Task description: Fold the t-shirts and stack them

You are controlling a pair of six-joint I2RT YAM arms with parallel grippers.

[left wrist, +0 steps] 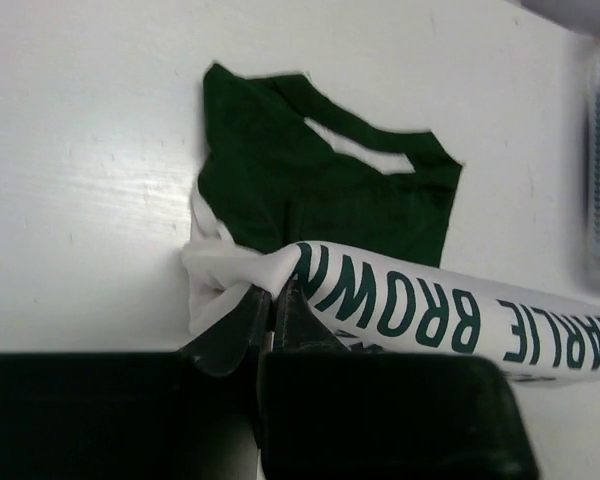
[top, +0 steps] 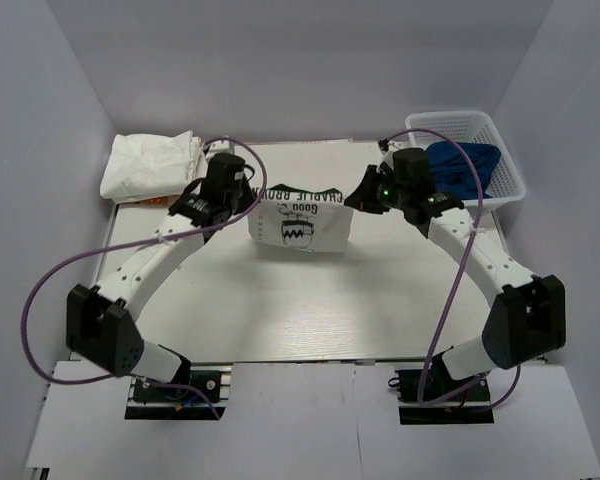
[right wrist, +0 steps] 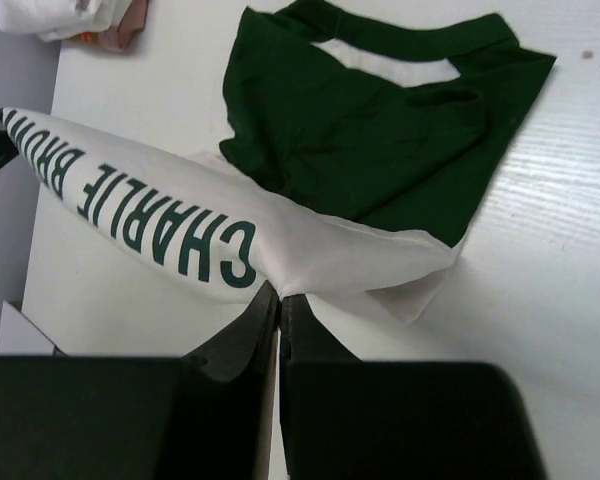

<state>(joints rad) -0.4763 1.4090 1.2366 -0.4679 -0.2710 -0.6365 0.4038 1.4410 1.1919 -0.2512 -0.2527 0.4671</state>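
Charlie Brown t-shirt (top: 298, 225) clenched at opposite edges by left gripper (left wrist: 273, 292) and right gripper (right wrist: 279, 294), held taut between them, likely to fold it.

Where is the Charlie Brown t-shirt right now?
The t-shirt hangs mid-table in the top view, pinched between left gripper and right gripper; white shirt pile left, basket right.

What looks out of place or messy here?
Nothing spilled or damaged. The white bundle at the far left corner is rumpled, not a neat rectangle, and something orange peeks from under it. The shirt sags only because the left gripper and right gripper hold it up.
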